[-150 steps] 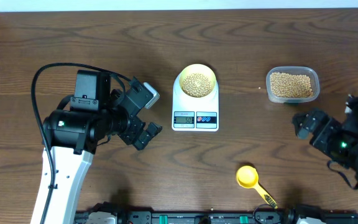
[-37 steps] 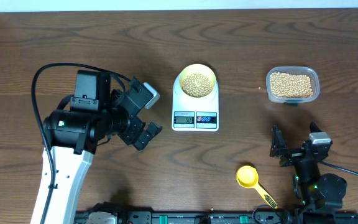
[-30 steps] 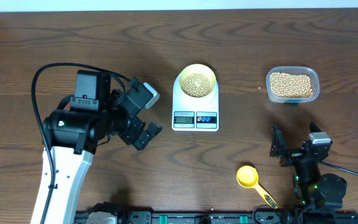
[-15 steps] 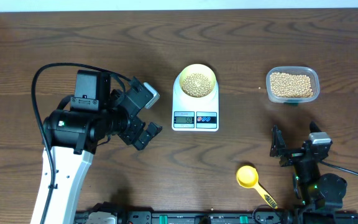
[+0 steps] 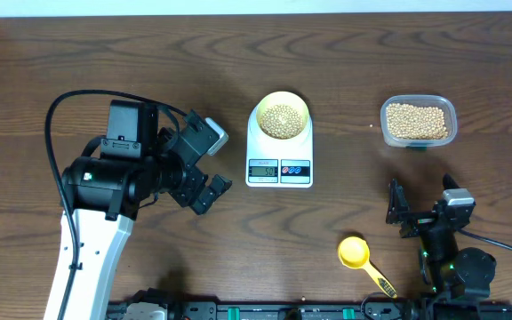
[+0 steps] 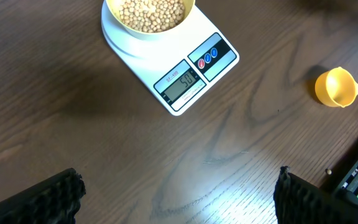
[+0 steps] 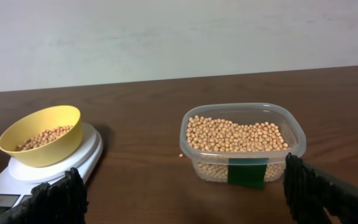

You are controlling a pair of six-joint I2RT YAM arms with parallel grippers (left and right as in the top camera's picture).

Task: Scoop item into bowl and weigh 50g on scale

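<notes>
Overhead: beans (image 5: 281, 119) heaped in bowl (image 5: 280, 94), seated on scale (image 5: 279, 179) at twelve o'clock; clear tub (image 5: 385, 122) of more beans at two o'clock; yellow scoop (image 5: 355, 252) lying empty at five o'clock; left gripper (image 5: 210, 191) at nine, right gripper (image 5: 419, 204) at four, jaws of both wide apart, holding nothing.

Left wrist: display (image 6: 179, 84) apparently reading the target figure.

Right wrist: bowl at nine o'clock, tub at three, one stray bean (image 7: 181, 155) beside it.

Seemingly complete: scooping and weighing done; nothing evidently left.
</notes>
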